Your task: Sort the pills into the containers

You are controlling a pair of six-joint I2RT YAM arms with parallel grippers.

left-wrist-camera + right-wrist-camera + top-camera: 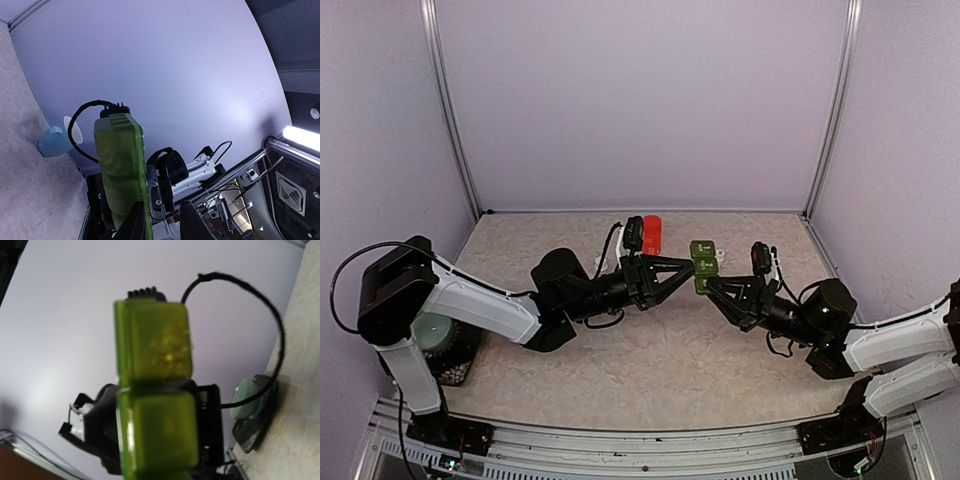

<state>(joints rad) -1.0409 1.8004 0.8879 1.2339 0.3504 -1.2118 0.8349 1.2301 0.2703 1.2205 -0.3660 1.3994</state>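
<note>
Holding the green pill container (702,262) up in mid-scene, clear of the surface (620,380), clenched tight at its near end by the right pincer (706,285). Filling the right wrist view with two yellow-green compartments, blurred, lids apparently down. Met from the left by the left pincer (688,268), tips right against the container's left side. Seen edge-on from the left wrist, with one finger (131,225) over its lower edge and a gap across to the other. Clenched on a lid lip, or merely touching? Cannot tell. No loose pills to be made out anywhere. Pale blue mug (55,141) off by the wall, not part of this.

Looks like a lid-opening step, early in the job. To do it well: hold rock-steady on the right, no twisting. Catch only the lip of one lid on the left, not the whole body. Lever about the hinge in a short arc rather than tugging sideways, or risk dragging the container out of the right-hand grip. Turn the compartments upward once open, ready to take pills
</note>
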